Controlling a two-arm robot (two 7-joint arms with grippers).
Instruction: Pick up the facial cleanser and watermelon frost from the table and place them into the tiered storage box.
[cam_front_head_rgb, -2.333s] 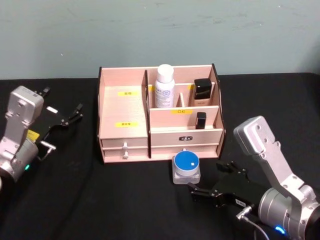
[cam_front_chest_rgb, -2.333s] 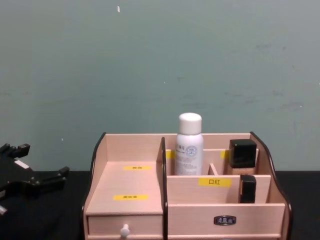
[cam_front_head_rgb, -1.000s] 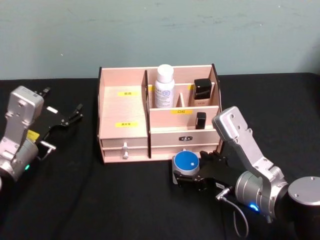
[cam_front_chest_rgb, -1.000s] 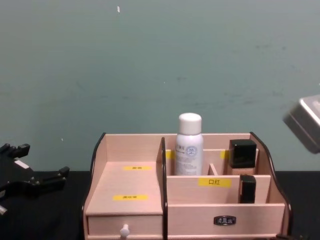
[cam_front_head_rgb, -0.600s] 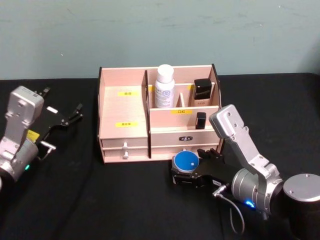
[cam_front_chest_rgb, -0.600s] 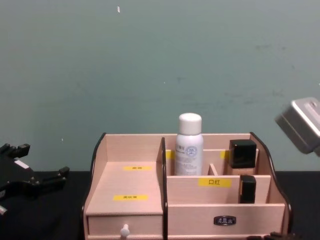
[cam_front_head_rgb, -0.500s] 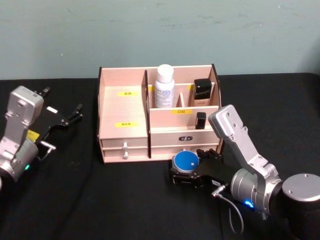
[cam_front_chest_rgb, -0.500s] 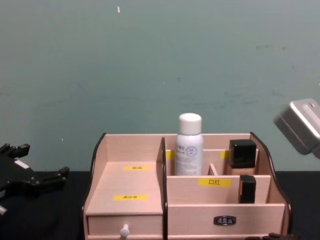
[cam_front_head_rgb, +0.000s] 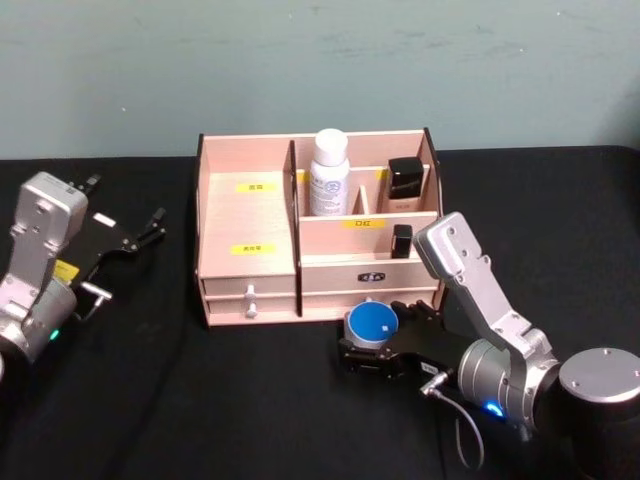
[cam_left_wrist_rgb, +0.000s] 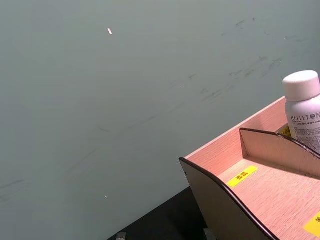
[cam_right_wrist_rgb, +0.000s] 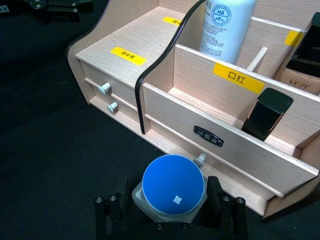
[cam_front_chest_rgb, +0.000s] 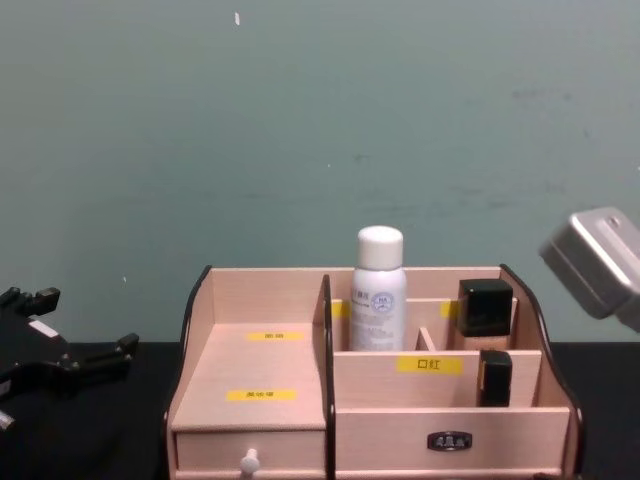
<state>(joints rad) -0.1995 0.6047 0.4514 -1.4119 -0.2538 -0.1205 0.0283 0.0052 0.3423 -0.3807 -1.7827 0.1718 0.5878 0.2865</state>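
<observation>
**Right claw astride the blue-lidded jar, in front of the storage box**

A black surface (cam_front_head_rgb: 250, 400) runs back to a plain teal-green wall (cam_front_head_rgb: 300, 60) that is scuffed in places.

One tiered storage box (cam_front_head_rgb: 320, 230) stands near the middle of the surface, towards the wall. It is pale pink-beige wood with dark-edged curved sides. Its left half is one open shelf with two yellow labels, above the drawers. Its right half is split into smaller compartments, and the middle tier carries a further label on its front. The right wrist view shows three small drawer knobs along the front: two stacked on the left and one on the right.

Three items are in the box:
- One white bottle (cam_front_head_rgb: 328, 172) with a white cap stands upright in a back compartment.
- One dark-capped bottle (cam_front_head_rgb: 405, 185) stands in the back right compartment.
- One small black lipstick (cam_front_head_rgb: 402, 240) stands in the tier below.

One blue-lidded jar (cam_front_head_rgb: 372, 325) sits on the surface just in front of the box's right side, close to the right-hand knob.

The right claw (cam_right_wrist_rgb: 167, 200) lies low on the surface with its two black fingers spread, one on each side of the jar. I cannot tell whether the pads touch it.

The left claw (cam_front_head_rgb: 145, 230) hangs out to the left of the box, well apart from it. Its fingers are parted and hold nothing.
</observation>
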